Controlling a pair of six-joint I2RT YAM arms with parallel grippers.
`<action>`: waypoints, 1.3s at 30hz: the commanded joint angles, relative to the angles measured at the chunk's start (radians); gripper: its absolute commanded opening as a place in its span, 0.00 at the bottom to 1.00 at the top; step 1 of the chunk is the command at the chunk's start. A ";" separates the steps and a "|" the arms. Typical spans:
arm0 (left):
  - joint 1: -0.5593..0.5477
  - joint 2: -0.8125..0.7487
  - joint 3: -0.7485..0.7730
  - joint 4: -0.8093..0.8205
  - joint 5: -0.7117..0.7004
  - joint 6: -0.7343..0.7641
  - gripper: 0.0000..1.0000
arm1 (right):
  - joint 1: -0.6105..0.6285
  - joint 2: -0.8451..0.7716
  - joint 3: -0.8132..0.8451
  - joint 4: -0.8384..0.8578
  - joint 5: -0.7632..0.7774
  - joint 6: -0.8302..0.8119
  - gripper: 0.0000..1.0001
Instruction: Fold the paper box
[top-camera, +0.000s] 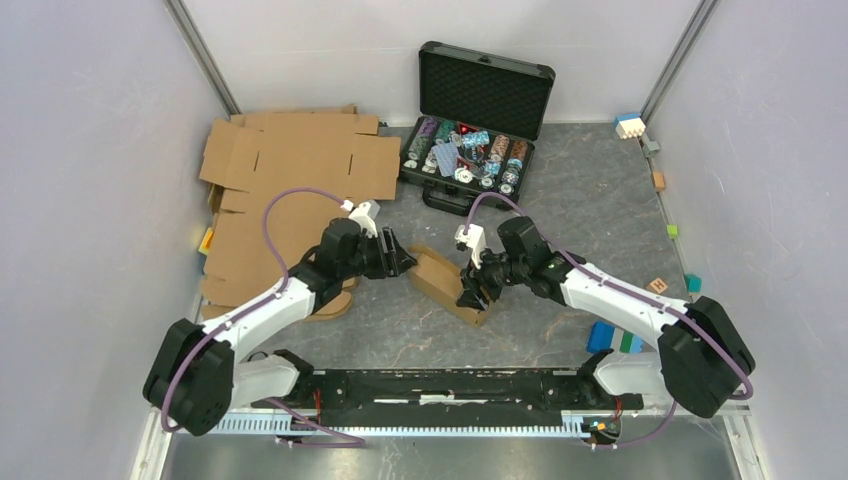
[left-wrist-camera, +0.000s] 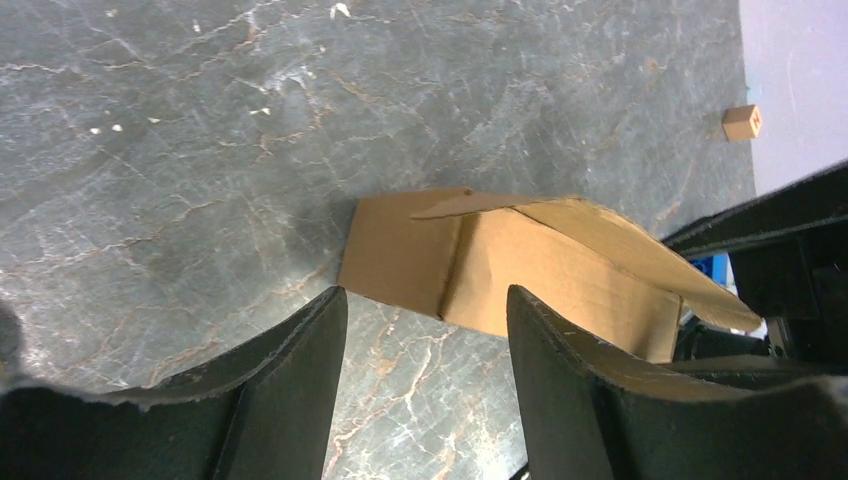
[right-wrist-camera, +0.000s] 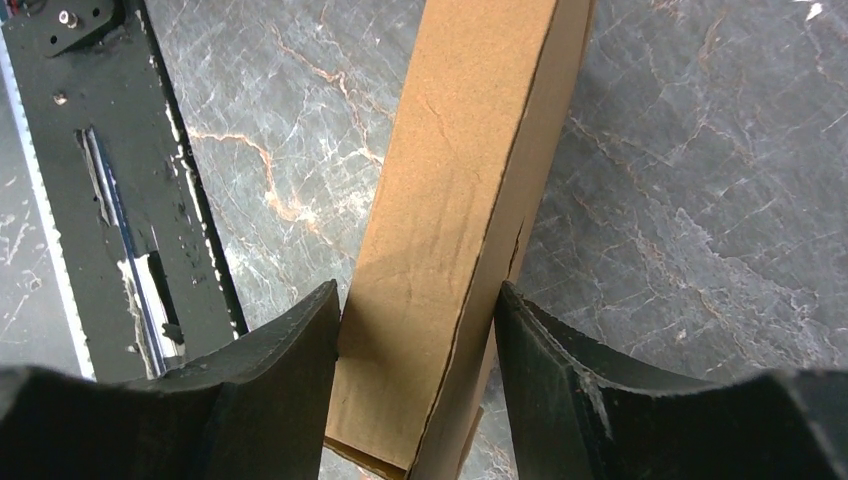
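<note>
The paper box (top-camera: 440, 278) is a small brown cardboard carton, partly folded, lying on the grey table between my two grippers. My right gripper (top-camera: 472, 292) is part open around its near right end. In the right wrist view the box (right-wrist-camera: 450, 200) runs between both fingers and touches them at my right gripper (right-wrist-camera: 418, 290). My left gripper (top-camera: 405, 262) is open at the box's left end. In the left wrist view the box (left-wrist-camera: 520, 270), with one flap raised, lies just past the tips of my left gripper (left-wrist-camera: 425, 292), and bare table shows between the fingers.
Big flat cardboard sheets (top-camera: 290, 160) lie at the back left. An open black case of chips (top-camera: 475, 110) stands at the back centre. Small coloured blocks (top-camera: 603, 335) and a wooden cube (top-camera: 657, 285) lie along the right side. The black base rail (top-camera: 440, 385) runs along the near edge.
</note>
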 joint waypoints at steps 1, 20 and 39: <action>0.026 0.061 0.038 0.056 0.030 0.006 0.66 | 0.004 0.016 -0.011 0.037 -0.016 -0.039 0.62; 0.029 0.221 0.094 0.051 0.082 0.033 0.53 | 0.005 -0.026 0.046 -0.020 0.206 -0.001 0.98; 0.028 0.257 0.145 -0.009 0.065 0.063 0.49 | 0.053 -0.174 0.109 0.044 0.492 0.091 0.98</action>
